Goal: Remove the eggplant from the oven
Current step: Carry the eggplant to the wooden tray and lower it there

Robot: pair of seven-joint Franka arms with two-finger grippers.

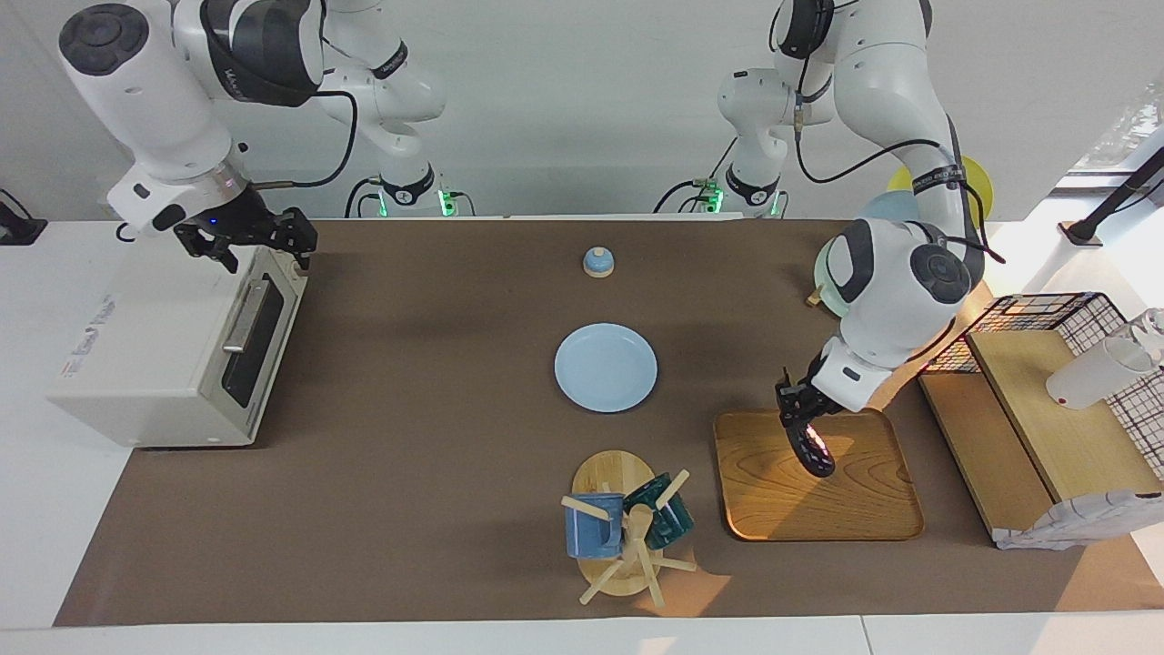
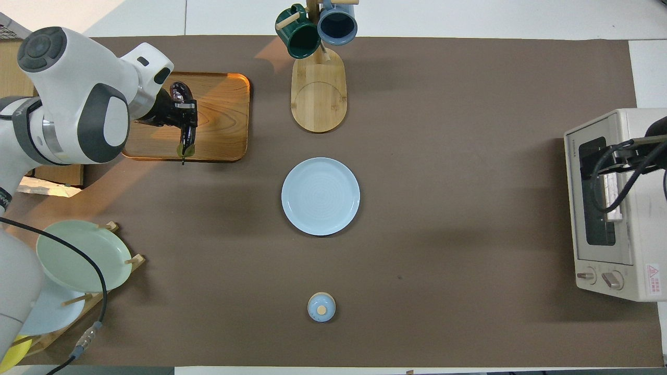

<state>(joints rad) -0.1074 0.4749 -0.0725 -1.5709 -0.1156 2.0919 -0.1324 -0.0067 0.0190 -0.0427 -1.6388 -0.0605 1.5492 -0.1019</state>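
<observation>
The dark purple eggplant [image 1: 814, 450] hangs from my left gripper [image 1: 797, 414], which is shut on its upper part, over the wooden tray [image 1: 855, 505]. In the overhead view the eggplant [image 2: 186, 133] lies under the left gripper [image 2: 182, 112], over the tray [image 2: 224, 120]. I cannot tell whether its lower end touches the tray. The cream-white oven [image 1: 155, 364] stands at the right arm's end of the table with its glass door [image 1: 250, 341] shut; it also shows in the overhead view [image 2: 643, 130]. My right gripper [image 1: 262, 250] is open and empty over the oven's top front edge.
A light blue plate [image 1: 606, 367] lies mid-table. A mug tree [image 1: 627, 532] with two mugs stands farther from the robots, beside the tray. A small blue lidded pot [image 1: 598, 262] sits near the robots. A plate rack [image 2: 78, 255] and a wire-and-wood shelf [image 1: 1046, 400] stand at the left arm's end.
</observation>
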